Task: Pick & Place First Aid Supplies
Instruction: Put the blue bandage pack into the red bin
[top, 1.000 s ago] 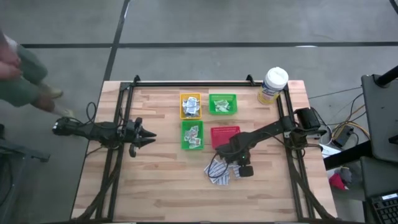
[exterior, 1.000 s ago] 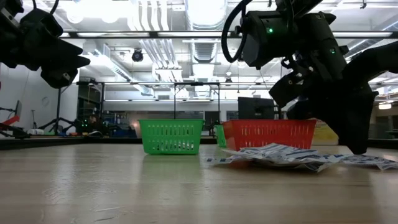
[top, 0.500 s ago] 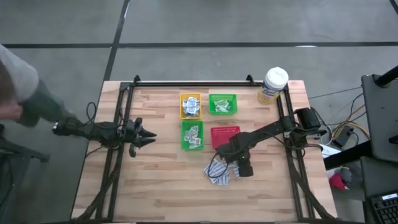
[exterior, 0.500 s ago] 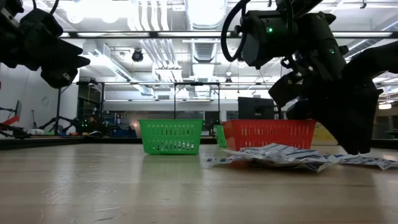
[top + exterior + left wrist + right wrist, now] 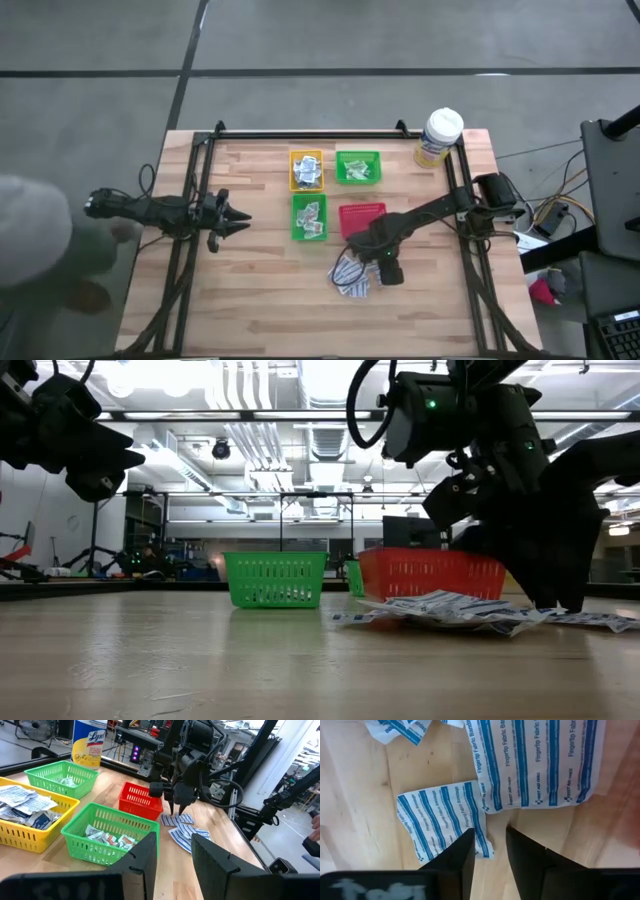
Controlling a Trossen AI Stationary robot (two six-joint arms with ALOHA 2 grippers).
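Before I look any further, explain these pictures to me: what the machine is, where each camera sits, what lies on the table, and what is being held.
This is a robot with two dark arms at a wooden table. One camera looks straight down, one sits level with the tabletop, and one rides on each wrist. On the table stand a yellow tray, two green trays and a red tray, with a yellow canister at the back corner. A loose pile of blue-striped bandage packets lies in front of the red tray. The right gripper hangs low over that pile, fingers open, holding nothing. The left gripper waits at the left side, also empty.
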